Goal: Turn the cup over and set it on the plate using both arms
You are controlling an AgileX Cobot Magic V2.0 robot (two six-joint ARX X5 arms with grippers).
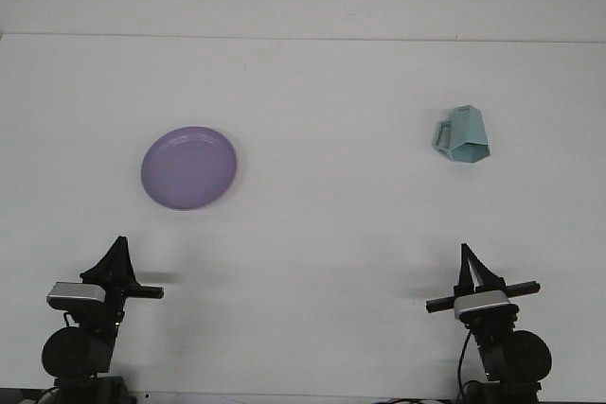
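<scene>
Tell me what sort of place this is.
Probably a robot test bench, not a kitchen: a bare white table, only a purple plate and a sideways teal cup set out, with the left tool and right tool at the near edge.

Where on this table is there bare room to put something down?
Bare stretches lie between the round purple plate and the sideways teal cup, behind both, and in front toward the left gripper and right gripper. Nowhere is crowded.
</scene>
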